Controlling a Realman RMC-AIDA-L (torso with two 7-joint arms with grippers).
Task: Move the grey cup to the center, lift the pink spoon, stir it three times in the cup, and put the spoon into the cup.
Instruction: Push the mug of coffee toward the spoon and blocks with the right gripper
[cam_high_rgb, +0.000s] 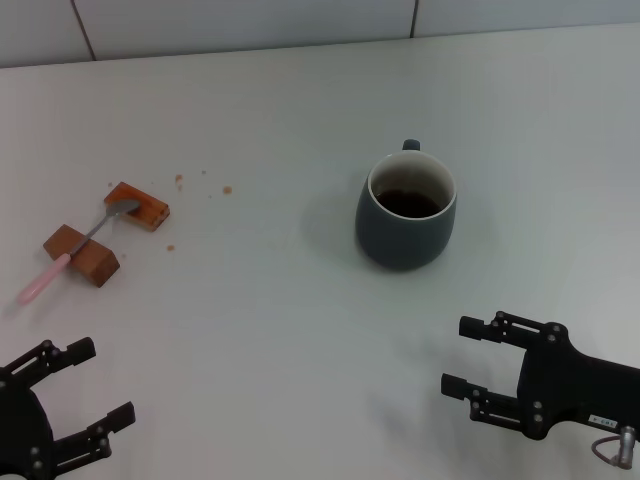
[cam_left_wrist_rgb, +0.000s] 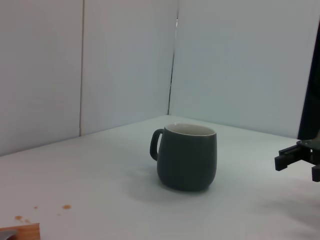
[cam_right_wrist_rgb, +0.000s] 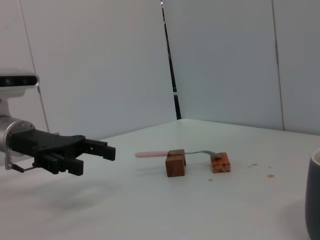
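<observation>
No writing could be read anywhere; a small pale label sat on the right arm's black housing, too small to make out. The left gripper (cam_high_rgb: 88, 398) hovered low at the near left corner, its 2 black fingers spread wide and holding nothing. The right gripper (cam_high_rgb: 470, 357) hung at the near right, fingers likewise parted wide and empty, short of the grey cup (cam_high_rgb: 405, 212) and not touching it. That cup stood upright on the smooth white table (cam_high_rgb: 270, 320), right of the middle: a rounded blue-grey ceramic mug, glossy, with a thin pale rim, a white inside with dark liquid low in it, and a small handle turned to the far side. Well apart on the left, the pink spoon (cam_high_rgb: 70, 256) lay bridged across 2 small reddish-brown wooden blocks, the near block (cam_high_rgb: 82, 255) under its slim pale pink handle and the far block (cam_high_rgb: 137, 205) under its silver bowl, the handle tip reaching past the near block toward the table. A few brown crumbs (cam_high_rgb: 227, 189) were scattered between the blocks and the cup.
</observation>
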